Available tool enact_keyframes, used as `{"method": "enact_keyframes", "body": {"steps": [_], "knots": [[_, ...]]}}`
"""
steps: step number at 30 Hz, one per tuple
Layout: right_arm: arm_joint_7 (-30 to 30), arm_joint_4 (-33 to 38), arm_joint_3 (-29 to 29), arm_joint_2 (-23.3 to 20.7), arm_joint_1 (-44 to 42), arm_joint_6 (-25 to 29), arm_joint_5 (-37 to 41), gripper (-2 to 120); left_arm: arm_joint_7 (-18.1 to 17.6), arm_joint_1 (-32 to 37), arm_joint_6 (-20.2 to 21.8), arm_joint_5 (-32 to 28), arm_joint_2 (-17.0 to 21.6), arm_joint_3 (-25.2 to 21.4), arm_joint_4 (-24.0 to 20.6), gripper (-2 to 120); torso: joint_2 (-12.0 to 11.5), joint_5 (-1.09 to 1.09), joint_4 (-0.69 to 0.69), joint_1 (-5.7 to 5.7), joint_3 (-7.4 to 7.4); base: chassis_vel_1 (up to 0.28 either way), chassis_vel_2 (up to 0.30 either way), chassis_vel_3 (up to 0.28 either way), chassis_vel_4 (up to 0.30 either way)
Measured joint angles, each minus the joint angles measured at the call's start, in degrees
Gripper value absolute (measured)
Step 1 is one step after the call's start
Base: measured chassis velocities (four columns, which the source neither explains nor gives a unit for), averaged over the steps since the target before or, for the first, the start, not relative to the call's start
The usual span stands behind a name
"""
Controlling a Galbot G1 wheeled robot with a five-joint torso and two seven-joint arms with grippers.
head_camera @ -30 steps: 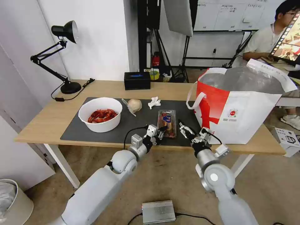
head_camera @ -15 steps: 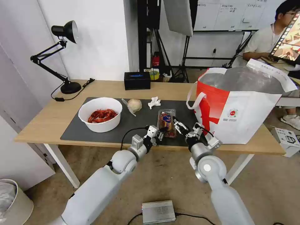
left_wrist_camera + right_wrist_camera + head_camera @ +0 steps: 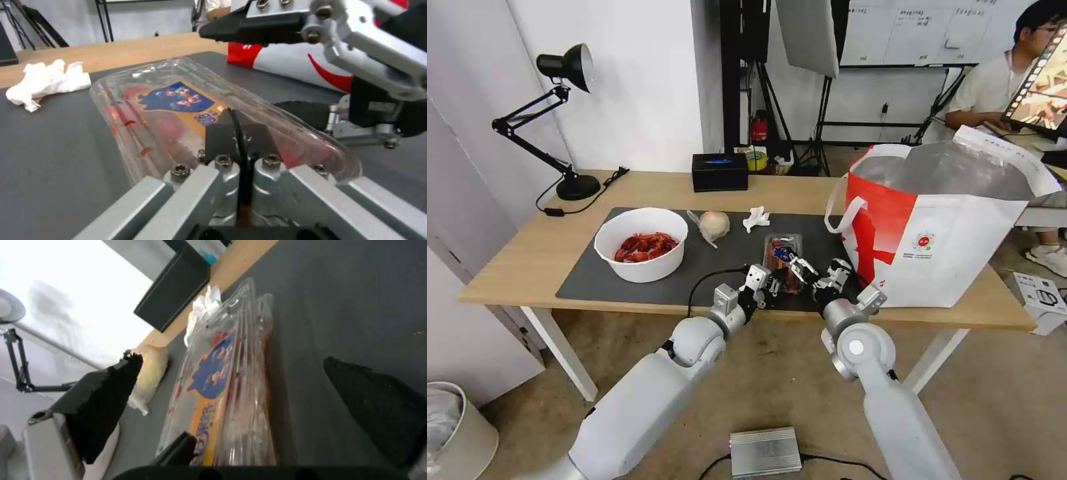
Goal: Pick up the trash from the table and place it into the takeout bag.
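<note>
Clamshell [image 3: 782,261] lies between right gripper's [image 3: 812,272] spread fingers; left gripper's [image 3: 772,283] fingers closed, touching it

The clamshell [image 3: 186,113] is clear, glossy plastic with a printed paper label. The mat [image 3: 647,280] looks matt and dark grey, and the table [image 3: 527,253] is light wood with a smooth surface. The tissue [image 3: 44,81] is soft, crumpled paper. The takeout bag [image 3: 954,247] has shiny silver foil inside. The left gripper [image 3: 242,133] has bare metal brackets with screws.

White wall [image 3: 640,80]; black desk lamp [image 3: 554,120]; tan floor [image 3: 787,387]; tripod stands [image 3: 827,120].
</note>
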Motion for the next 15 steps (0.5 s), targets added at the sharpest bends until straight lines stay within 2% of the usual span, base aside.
{"method": "enact_keyframes", "body": {"steps": [15], "knots": [[4.88, -1.16, 0.38, 0.59, 3.09, -4.33, 8.76, 100, -0.01, 0.09, -0.03, -0.15, 0.32, -0.07, -0.31, 0, 0.00, -0.01, 0.00, 0.00, 0.00, 0.000, 0.000, 0.000, 0.000]]}}
